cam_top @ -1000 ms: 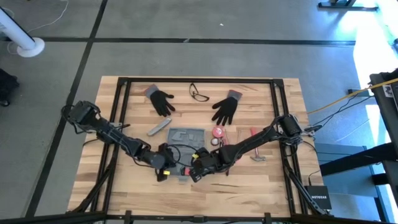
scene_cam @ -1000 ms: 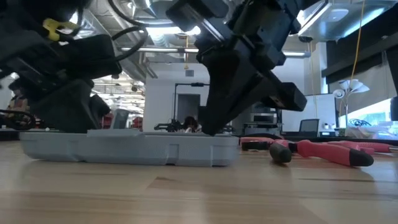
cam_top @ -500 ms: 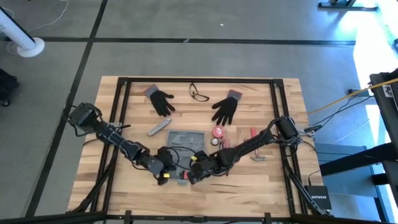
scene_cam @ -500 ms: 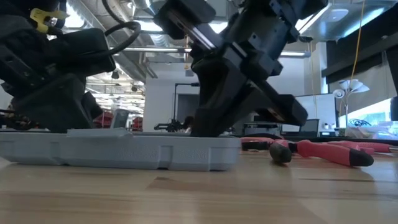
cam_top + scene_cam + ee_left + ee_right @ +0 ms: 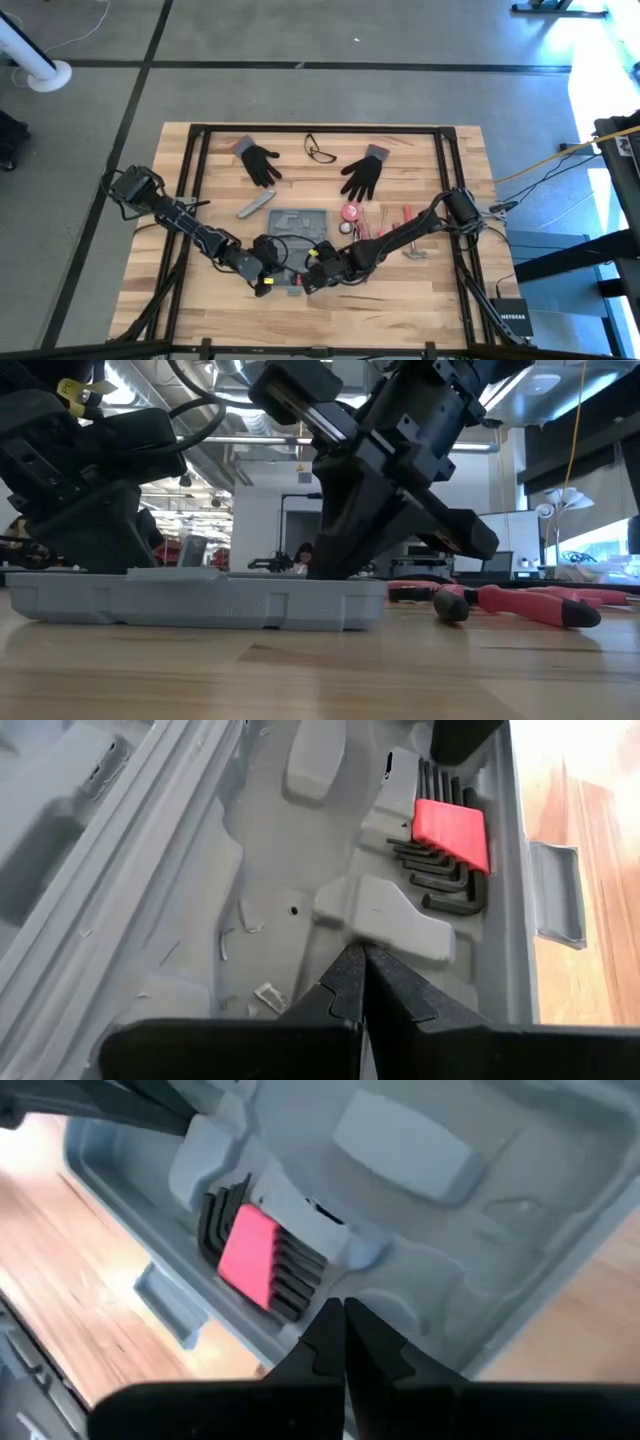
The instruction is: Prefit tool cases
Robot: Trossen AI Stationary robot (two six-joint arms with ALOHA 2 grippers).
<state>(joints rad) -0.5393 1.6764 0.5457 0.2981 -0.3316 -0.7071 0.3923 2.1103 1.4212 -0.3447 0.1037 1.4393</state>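
The blue-grey tool case [image 5: 295, 222] lies open and flat on the wooden table, its moulded recesses up. A red-holdered hex key set [image 5: 450, 830] sits in one recess near the case's latch side. My left gripper [image 5: 272, 268] and my right gripper [image 5: 312, 272] are both shut and reach down into the near part of the case. In the low view the case's rim [image 5: 200, 605] hides both sets of fingertips. My left gripper has its shut fingertips [image 5: 345, 975] on the case's inner floor, right beside a raised moulded block [image 5: 385, 915]. It slants down from the table's left. The case lies flat on the table. My right gripper has its shut fingertips [image 5: 330, 1330] on the inner moulding [image 5: 375, 1255] next to the hex key set [image 5: 250, 1250]. It slants down from the table's right. Whether the tips press or only rest there, I cannot tell.
Two black gloves [image 5: 262, 163] [image 5: 365, 172] and a pair of glasses [image 5: 320, 150] lie at the far side. A small grey bar [image 5: 255, 205] lies left of the case. Pink-handled pliers [image 5: 520, 603] and other red tools [image 5: 405, 225] lie to its right.
The case has slid a little toward the table's left edge, staying flat on the wood. Both grippers have stayed shut inside it, and each has rolled slightly about its own axis.
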